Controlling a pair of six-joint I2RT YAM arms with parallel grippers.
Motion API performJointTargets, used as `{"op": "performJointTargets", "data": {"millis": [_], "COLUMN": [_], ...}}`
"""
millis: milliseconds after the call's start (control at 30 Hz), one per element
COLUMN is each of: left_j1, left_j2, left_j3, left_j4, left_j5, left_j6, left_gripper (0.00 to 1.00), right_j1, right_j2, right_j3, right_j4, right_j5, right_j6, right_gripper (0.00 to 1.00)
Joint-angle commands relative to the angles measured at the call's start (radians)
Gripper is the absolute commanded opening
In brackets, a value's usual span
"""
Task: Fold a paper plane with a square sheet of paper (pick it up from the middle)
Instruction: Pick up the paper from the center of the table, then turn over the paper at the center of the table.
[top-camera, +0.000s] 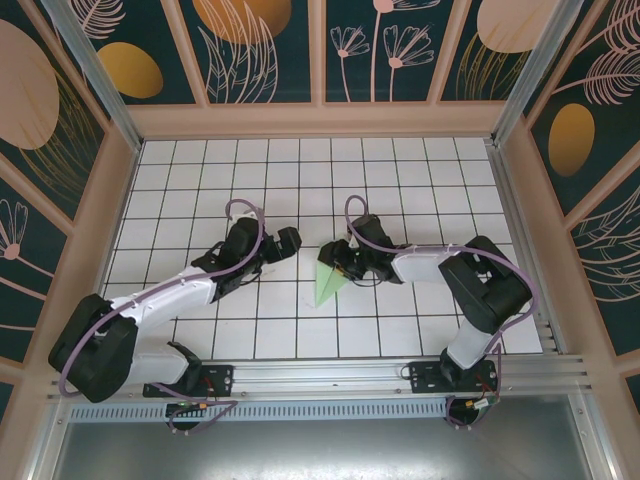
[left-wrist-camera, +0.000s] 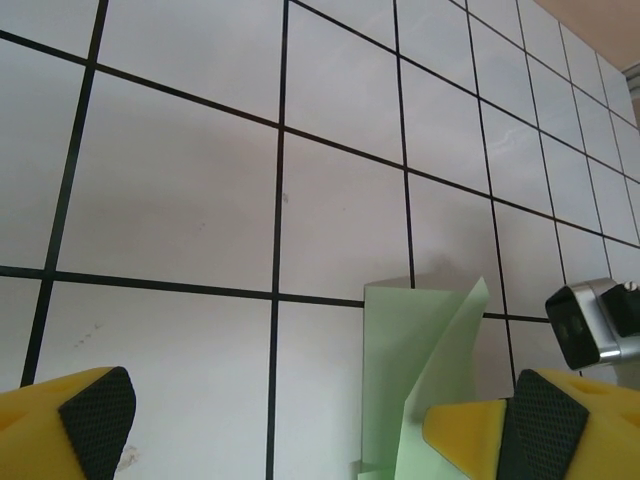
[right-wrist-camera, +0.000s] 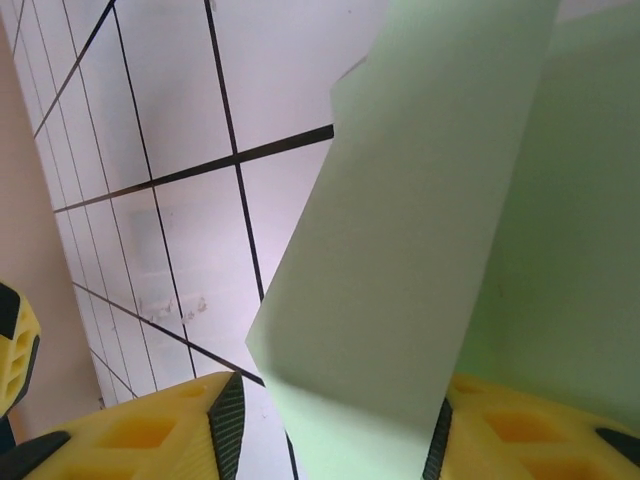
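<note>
The tabletop (top-camera: 300, 170) is white tile ruled with a black grid, evenly lit. Walls (top-camera: 270, 50) of dark teal panels with orange discs and pale flower drawings stand on three sides, framed in tan wood. Aluminium rails (top-camera: 350, 375) run along the near edge.

Far end of the pale mint-green folded paper plane (top-camera: 327, 287) hidden under the right gripper (top-camera: 330, 258) from above, its paper running off the top and right edges at the right wrist (creases unreadable there), half covering one yellow finger (right-wrist-camera: 530, 430), near part cut off low at the left wrist, partly behind a yellow fingertip (left-wrist-camera: 470, 440) of the right gripper
</note>
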Motion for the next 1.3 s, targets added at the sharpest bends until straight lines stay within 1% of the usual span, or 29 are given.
{"op": "performJointTargets", "data": {"millis": [0, 67, 133, 267, 367, 467, 533, 633, 767, 900, 1033, 1167, 1267], "left_j1": [0.023, 0.033, 0.036, 0.047, 0.059, 0.060, 0.061, 0.062, 0.062, 0.063, 0.063, 0.062, 0.062], "left_j2": [-0.025, -0.024, -0.026, -0.026, -0.033, -0.056, -0.070, -0.084, -0.095, -0.125, -0.165, -0.152, -0.138], "left_j3": [-0.010, -0.006, -0.002, 0.005, 0.005, -0.026, -0.047, -0.082, -0.130, -0.168, -0.187, -0.228, -0.211], "left_j4": [-0.012, -0.007, 0.000, -0.001, -0.015, 0.013, 0.026, 0.055, 0.151, 0.298, 0.411, 0.624, 0.610], "left_j5": [0.083, 0.141, 0.182, 0.226, 0.266, 0.271, 0.274, 0.293, 0.394, 0.515, 0.586, 0.655, 0.652], "left_j6": [-0.015, -0.027, -0.039, -0.065, -0.074, -0.074, -0.083, -0.115, -0.159, -0.218, -0.283, -0.398, -0.390], "left_gripper": [0.98, 0.99, 0.98, 0.99, 0.99, 0.99, 0.98, 0.99, 0.99, 0.99, 0.98, 0.98, 0.99], "right_j1": [0.014, 0.019, 0.020, 0.021, 0.021, 0.019, 0.017, 0.008, -0.025, -0.065, -0.087, -0.087, -0.086], "right_j2": [-0.031, -0.033, -0.033, -0.026, -0.021, -0.028, -0.040, -0.080, -0.170, -0.221, -0.222, -0.195, -0.170], "right_j3": [-0.037, -0.053, -0.071, -0.067, -0.062, -0.065, -0.071, -0.083, -0.107, -0.107, -0.091, -0.050, -0.051], "right_j4": [0.084, 0.091, 0.111, 0.110, 0.114, 0.127, 0.144, 0.175, 0.286, 0.399, 0.513, 0.562, 0.654], "right_j5": [-0.033, -0.024, -0.025, -0.015, -0.019, -0.013, -0.014, -0.005, -0.048, -0.117, -0.193, -0.248, -0.293], "right_j6": [0.000, -0.010, -0.026, -0.088, -0.112, -0.136, -0.142, -0.144, -0.113, -0.033, 0.073, 0.135, 0.210], "right_gripper": [0.47, 0.46, 0.43, 0.36, 0.27, 0.17, 0.06, 0.00, 0.00, 0.00, 0.00, 0.00, 0.00]}}
